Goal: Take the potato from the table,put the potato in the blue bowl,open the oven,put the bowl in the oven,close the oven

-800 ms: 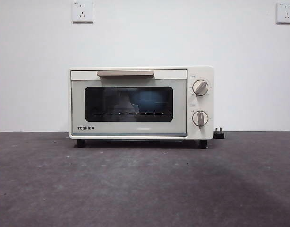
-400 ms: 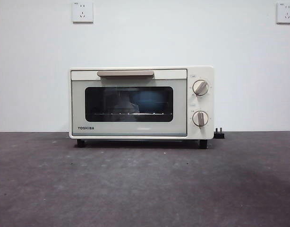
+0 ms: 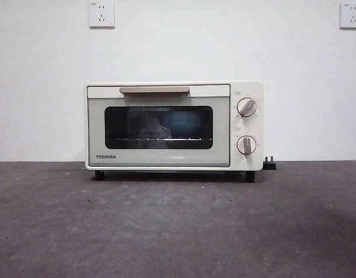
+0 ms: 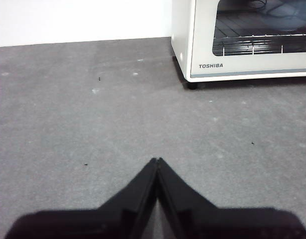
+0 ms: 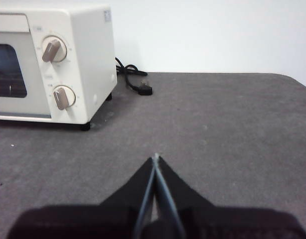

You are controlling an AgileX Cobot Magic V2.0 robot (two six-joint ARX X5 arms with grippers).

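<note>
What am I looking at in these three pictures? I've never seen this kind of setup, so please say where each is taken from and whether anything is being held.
This is a two-armed robot at a table. The front picture comes from a low camera looking level across the table at a cream-white oven with its door closed. Something blue shows dimly behind its dark glass, likely the blue bowl. The other two pictures come from cameras on the arms' wrists. In each, the black wedge at the bottom is that arm's gripper. The left gripper and the right gripper both have their jaws shut together, hold nothing, and sit back from the oven. The right wrist view also shows the oven's black power cord lying unplugged on the table. No potato is visible.
</note>
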